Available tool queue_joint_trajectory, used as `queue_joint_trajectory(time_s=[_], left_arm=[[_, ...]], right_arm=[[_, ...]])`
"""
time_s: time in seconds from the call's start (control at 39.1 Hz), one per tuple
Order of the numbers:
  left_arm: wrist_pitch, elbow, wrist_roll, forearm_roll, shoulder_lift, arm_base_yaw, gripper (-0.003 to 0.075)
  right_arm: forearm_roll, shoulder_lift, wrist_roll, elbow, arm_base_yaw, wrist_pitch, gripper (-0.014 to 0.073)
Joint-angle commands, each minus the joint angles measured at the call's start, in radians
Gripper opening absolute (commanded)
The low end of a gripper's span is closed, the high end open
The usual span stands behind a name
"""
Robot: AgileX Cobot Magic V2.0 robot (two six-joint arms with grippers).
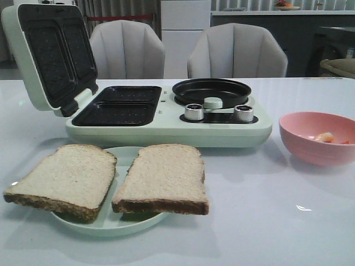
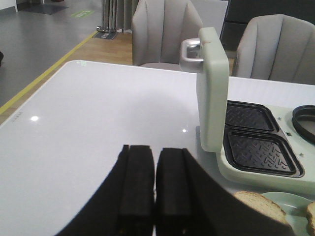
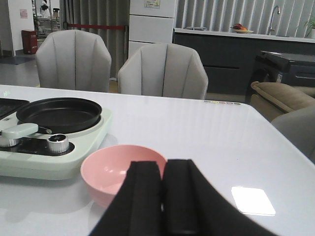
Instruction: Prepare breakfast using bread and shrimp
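Two slices of bread lie on a pale green plate (image 1: 119, 224) near the table's front: the left slice (image 1: 64, 177) and the right slice (image 1: 163, 177). A corner of one slice (image 2: 258, 206) shows in the left wrist view. The shrimp (image 1: 325, 137) rests inside a pink bowl (image 1: 319, 138) at the right; the same bowl (image 3: 113, 169) sits just past my right gripper (image 3: 163, 164), which is shut and empty. My left gripper (image 2: 155, 150) is shut too, hovering over bare table left of the sandwich maker (image 2: 256, 147). Neither gripper appears in the front view.
The pale green sandwich maker (image 1: 166, 113) stands behind the plate, lid (image 1: 47, 52) open and upright, two dark plates exposed, a round pan (image 1: 211, 91) and two knobs on its right side. Two grey chairs stand behind the table.
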Motion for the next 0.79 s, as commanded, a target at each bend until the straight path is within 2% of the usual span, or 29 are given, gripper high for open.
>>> queue_joint_trajectory(time_s=[0.0, 0.1, 0.15, 0.31, 0.38, 0.77], left_arm=[[-0.093, -0.022, -0.008, -0.013, 0.018, -0.009, 0.0115], [-0.093, -0.022, -0.008, 0.033, 0.018, -0.009, 0.0164], [-0.093, -0.022, -0.008, 0.049, 0.018, -0.011, 0.0224], [-0.093, -0.022, -0.008, 0.066, 0.018, -0.027, 0.0518], [-0.093, -0.022, -0.008, 0.100, 0.018, -0.043, 0.0596], [-0.048, -0.022, -0.002, 0.179, 0.018, -0.058, 0.0607]], right_arm=[[-0.008, -0.020, -0.003, -0.016, -0.005, -0.085, 0.0141], [-0.008, -0.020, -0.003, -0.016, -0.005, -0.085, 0.0141], [-0.008, -0.020, -0.003, -0.016, -0.005, -0.085, 0.0141], [-0.008, -0.020, -0.003, -0.016, -0.005, -0.085, 0.0141], [-0.008, -0.020, -0.003, -0.016, -0.005, -0.085, 0.0141], [-0.008, -0.020, -0.003, -0.016, -0.005, -0.085, 0.0141]])
